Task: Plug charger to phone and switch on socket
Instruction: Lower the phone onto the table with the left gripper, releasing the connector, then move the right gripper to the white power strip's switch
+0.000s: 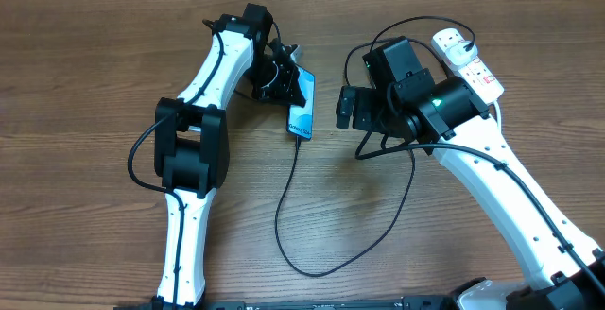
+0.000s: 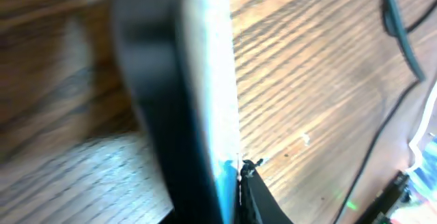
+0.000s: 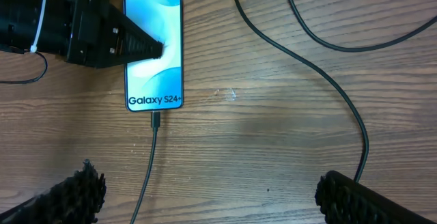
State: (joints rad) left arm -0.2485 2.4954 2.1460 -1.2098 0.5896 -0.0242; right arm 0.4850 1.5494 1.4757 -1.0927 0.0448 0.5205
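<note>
Between the two arms, the slim blue-screened smartphone [image 3: 164, 67] is held tilted up off the brown wooden surface [image 3: 273, 135]. Its long axis runs far to near, port end toward the robot, where the thin black charger cable [image 3: 147, 176] meets it. Left claw [image 3: 156, 48] sits narrow at its edge, holding it. Right claw [image 3: 205, 190] gapes wide. Best to let go gently without unseating the plug, then press a switch on the white power strip [image 1: 468, 60].
</note>
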